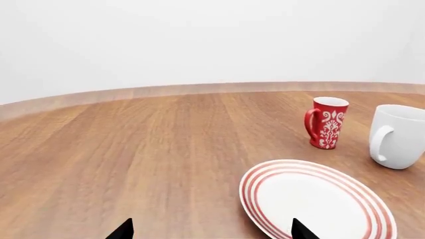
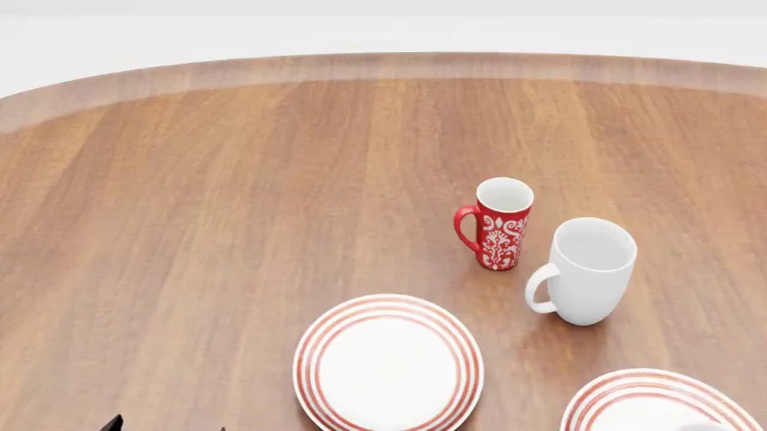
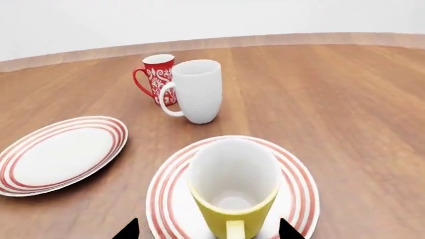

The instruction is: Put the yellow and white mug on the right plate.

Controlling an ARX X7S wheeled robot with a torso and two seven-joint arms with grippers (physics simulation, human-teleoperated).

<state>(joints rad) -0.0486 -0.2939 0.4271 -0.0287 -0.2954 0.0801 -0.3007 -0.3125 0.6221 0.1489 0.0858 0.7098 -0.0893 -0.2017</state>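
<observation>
Very little of the robot's body shows. In the left wrist view, the left gripper (image 1: 211, 230) appears only as two small black fingertips (image 1: 122, 230), flat matte wedges with sharp pointed corners, cut off by the frame edge. The right gripper (image 3: 207, 230) looks the same in the right wrist view: two plain black pointed tips (image 3: 128, 230), no markings, screws or cables visible. In the head view, two tiny black points (image 2: 113, 422) poke in at the frame's lower edge; their shape is too small to tell.

Red patterned mug (image 2: 498, 224) beside white mug (image 2: 586, 269), behind two ringed plates (image 2: 387, 364).
</observation>
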